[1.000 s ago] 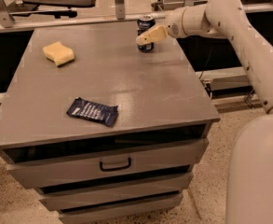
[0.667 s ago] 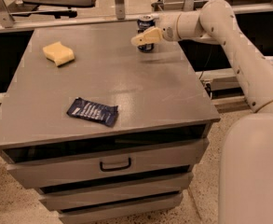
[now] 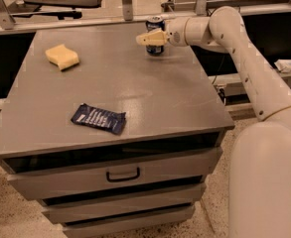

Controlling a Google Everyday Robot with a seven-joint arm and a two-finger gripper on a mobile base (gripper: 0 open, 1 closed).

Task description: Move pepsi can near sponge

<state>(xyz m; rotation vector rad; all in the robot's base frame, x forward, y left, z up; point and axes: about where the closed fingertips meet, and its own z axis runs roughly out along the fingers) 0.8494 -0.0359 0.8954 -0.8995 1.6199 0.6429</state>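
Note:
The pepsi can (image 3: 155, 23) stands upright near the far edge of the grey table (image 3: 135, 88), right of its middle. It is dark blue with a silver top. My gripper (image 3: 148, 37) reaches in from the right at the can's height. It crosses in front of the can and hides the can's middle band. The pale yellow sponge (image 3: 62, 56) lies at the table's far left, well apart from the can and the gripper.
A flat dark blue snack packet (image 3: 99, 118) lies on the front left part of the table. The table has drawers (image 3: 122, 174) below its front edge. My white arm (image 3: 244, 58) spans the right side. Metal rails and a dark surface stand behind the table.
My gripper has slid a little further left across the can. The can, sponge and packet have stayed in place.

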